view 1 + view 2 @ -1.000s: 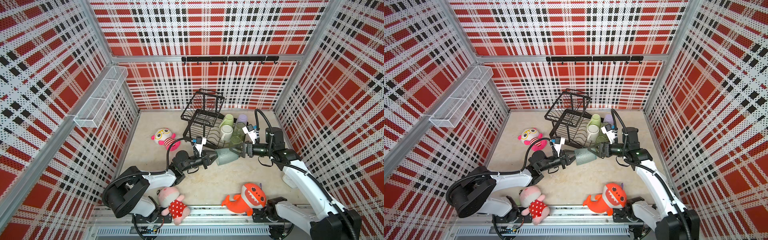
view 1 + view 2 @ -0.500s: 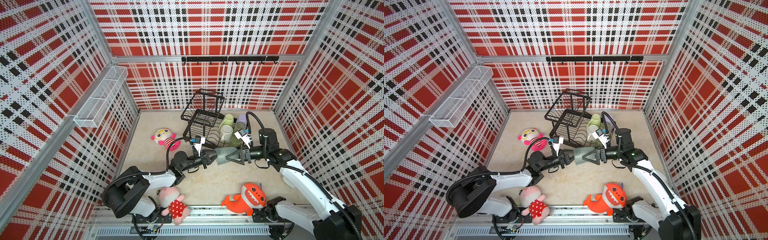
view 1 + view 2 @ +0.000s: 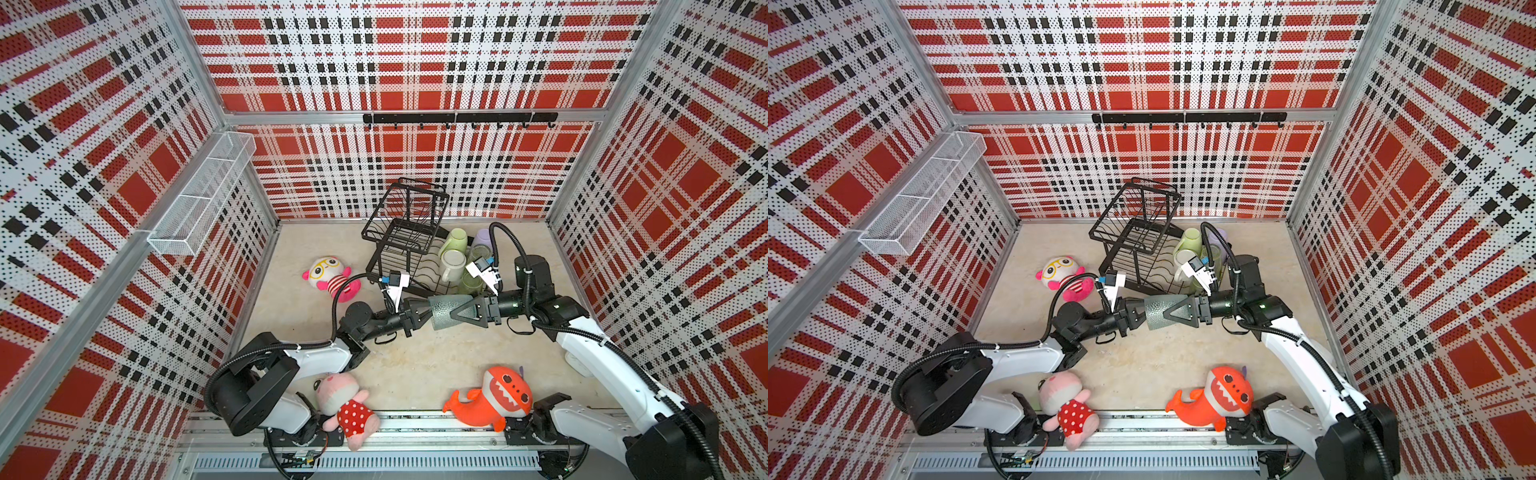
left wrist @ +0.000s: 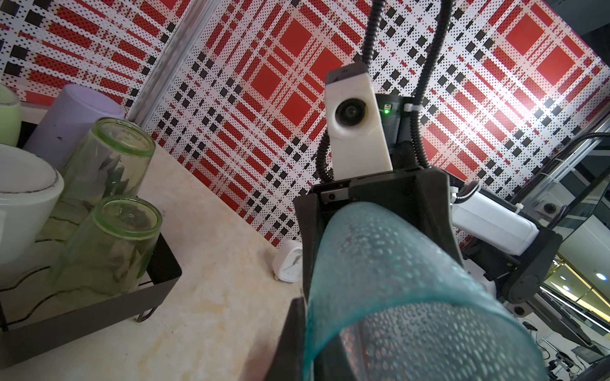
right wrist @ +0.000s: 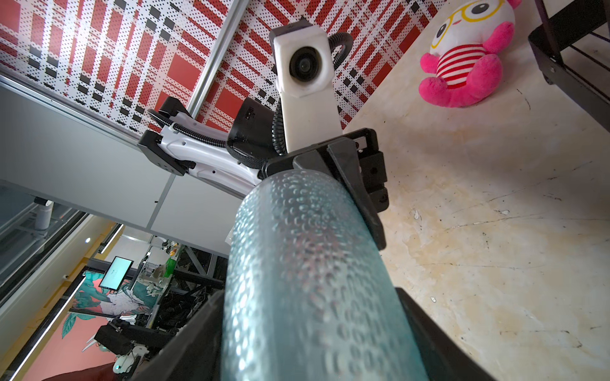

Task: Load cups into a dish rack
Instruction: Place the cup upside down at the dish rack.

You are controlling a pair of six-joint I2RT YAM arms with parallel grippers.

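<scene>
Nearest me, two toys by the rail: pig point(image 3: 345, 399) at 7 o'clock, shark point(image 3: 494, 397) at 5.

Mid-floor, here's the action. My left gripper point(image 3: 426, 312) is pinched tight on the rim of the teal glass point(image 3: 441, 311), which lies level above the floor, rim toward 9 o'clock and base toward 3. A second ago my right gripper point(image 3: 457, 311) hung wide open just off the base end. Now it has slid over the glass, and its jaws straddle the body and are narrowing (whether the pads bite yet, I cannot tell). I read that as a hand-over under way. Left should hold until right is firm, or the glass drops.

Further out, the pink toy point(image 3: 330, 276) at 10 o'clock makes three toys in all.

Then the rack point(image 3: 409, 232) at 12 to 1 o'clock, just the one. I see nothing in its upper basket. Its base carries five cups at the 3 o'clock end:
- green mug point(image 3: 456, 240)
- white mug point(image 3: 453, 266)
- lilac tumbler point(image 3: 483, 239)
- tall green glass point(image 4: 109, 158)
- short green glass point(image 4: 112, 244)

The count: six cups, five racked, one between my grippers. Last one to load, by my judgement.
</scene>
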